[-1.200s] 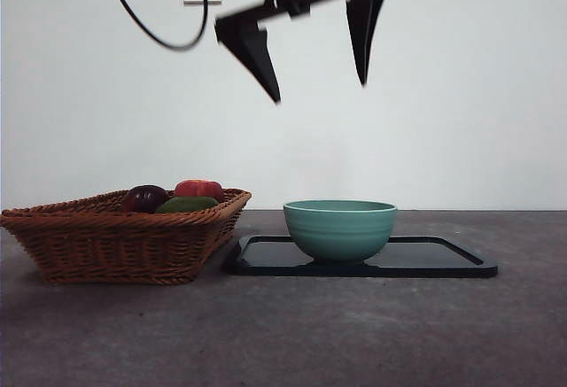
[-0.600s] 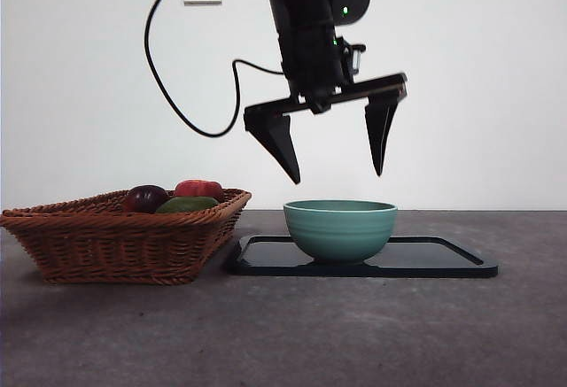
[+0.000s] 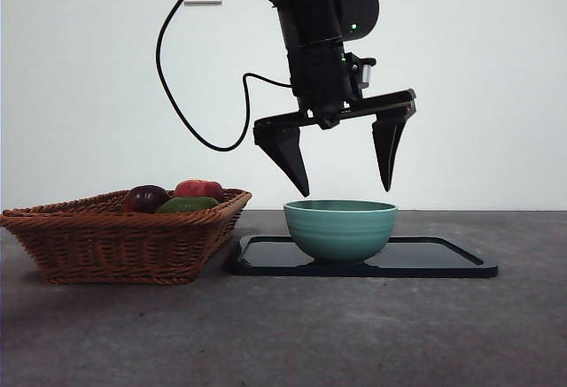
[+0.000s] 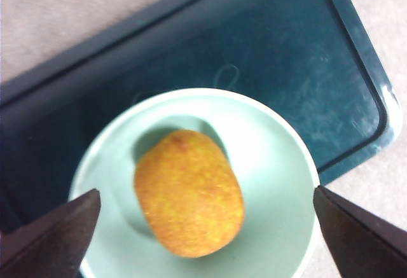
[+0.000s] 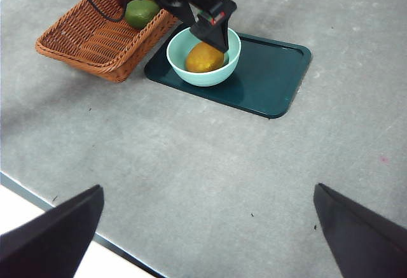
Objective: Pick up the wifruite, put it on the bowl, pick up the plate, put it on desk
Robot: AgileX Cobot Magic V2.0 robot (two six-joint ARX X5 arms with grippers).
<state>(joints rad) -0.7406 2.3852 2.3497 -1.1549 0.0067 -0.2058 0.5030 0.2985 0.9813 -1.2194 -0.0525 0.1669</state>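
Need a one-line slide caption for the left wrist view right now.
Open left claw above the wifruite lying in the bowl on a dark tray.

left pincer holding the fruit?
No: the left pincer hangs open above the bowl, and the fruit lies loose inside it.

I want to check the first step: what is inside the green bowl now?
The wifruite lies inside the bowl, under the open left gripper. The bowl's bottom beneath the fruit is covered.
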